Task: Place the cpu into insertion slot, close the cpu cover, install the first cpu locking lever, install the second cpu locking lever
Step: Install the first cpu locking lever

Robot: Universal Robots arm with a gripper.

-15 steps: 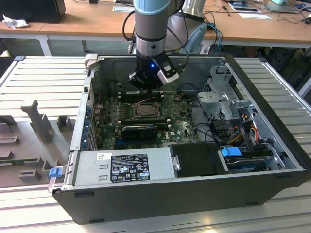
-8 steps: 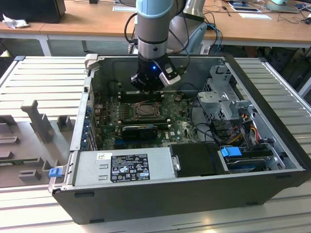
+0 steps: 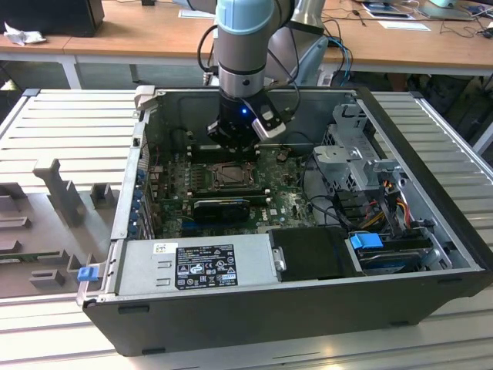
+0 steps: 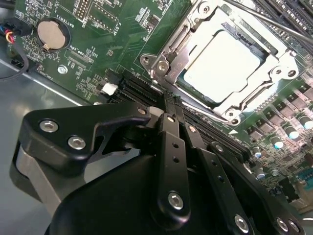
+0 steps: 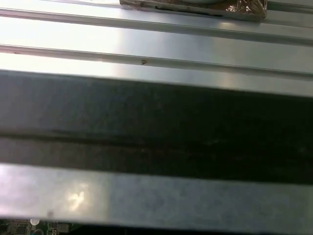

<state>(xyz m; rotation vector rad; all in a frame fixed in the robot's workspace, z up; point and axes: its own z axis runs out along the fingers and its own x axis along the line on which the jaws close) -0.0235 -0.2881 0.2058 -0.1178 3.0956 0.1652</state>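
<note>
Cpu: in the second wrist view the cpu point(image 4: 229, 63) lies seated in the insertion slot point(image 4: 274, 46), pale silver top showing through the window of the cpu cover point(image 4: 182, 36).
Cpu cover: lowered flat over the chip; frame sits level on the socket surround.
Locking levers: a thin metal rod point(image 4: 264, 18) runs along the far side of the socket; whether it is latched cannot be told.
Gripper, second wrist view: the gripper point(image 4: 177, 113) has its black fingers point(image 4: 168, 142) pressed together, pinching nothing, tips just beside the near corner of the socket, over the long black memory slots point(image 4: 142, 88).
Motherboard: green board point(image 4: 98, 29) carries a round coin cell point(image 4: 51, 34) well apart from the socket.

Exterior view, gripper: the gripper point(image 3: 229, 140) hangs inside the open computer case point(image 3: 254, 308), just above the far edge of the insertion slot point(image 3: 229, 176) at the middle of the motherboard point(image 3: 289, 202).
Exterior view, surroundings: power supply point(image 3: 192, 266) along the case's near edge.

First wrist view: a dark case wall point(image 5: 156, 127) and ribbed metal worktop point(image 5: 156, 44); a strip of board at one edge.

Step in hand, judged: chip placed, cover closed; first lever step in hand.
Next move, judged: calls for the closed tips to bear on a lever rod and press it down under its catch without scraping the board.
</note>
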